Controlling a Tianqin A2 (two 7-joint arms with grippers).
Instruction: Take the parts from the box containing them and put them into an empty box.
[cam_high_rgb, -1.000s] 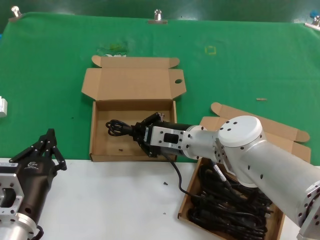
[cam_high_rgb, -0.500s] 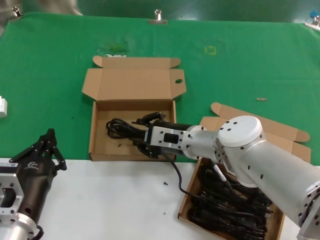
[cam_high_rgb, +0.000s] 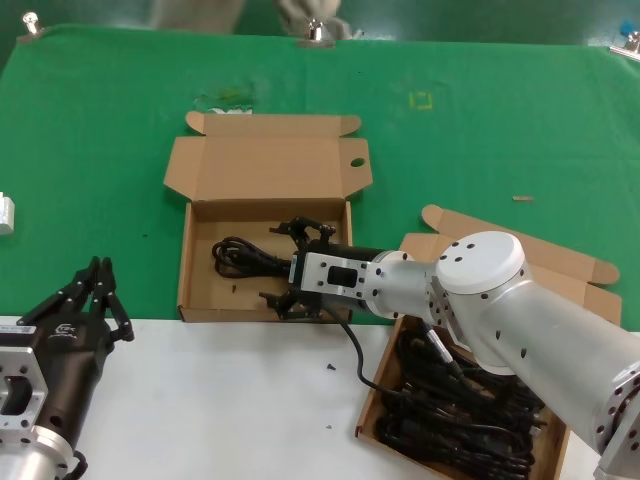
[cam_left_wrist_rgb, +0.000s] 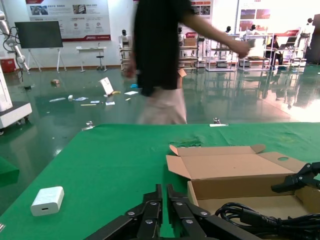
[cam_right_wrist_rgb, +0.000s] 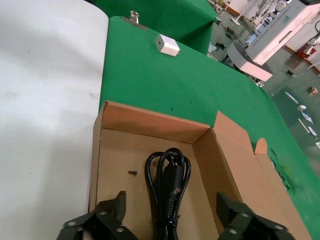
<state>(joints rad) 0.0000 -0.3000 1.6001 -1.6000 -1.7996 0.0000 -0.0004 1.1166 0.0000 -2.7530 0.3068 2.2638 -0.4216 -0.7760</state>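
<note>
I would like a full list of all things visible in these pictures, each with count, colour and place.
empty box: one, brown, open on the green cloth, left of centre.
cable bundle: one, black, lying on that box's floor.
box containing them: one, brown, at the right, partly behind the right arm.
parts: several, black, piled in it; number unclear.
white adapter: one, white, on the cloth's left edge.
green cloth: one, green, covering the far table.
person: one, dark top, walking behind the table.
left gripper: black, shut, parked lower left.
right gripper: black, open over the cable bundle.

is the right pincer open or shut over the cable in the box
Open: the right pincer has its fingers spread either side of the cable bundle, which lies loose on the box floor.
</note>
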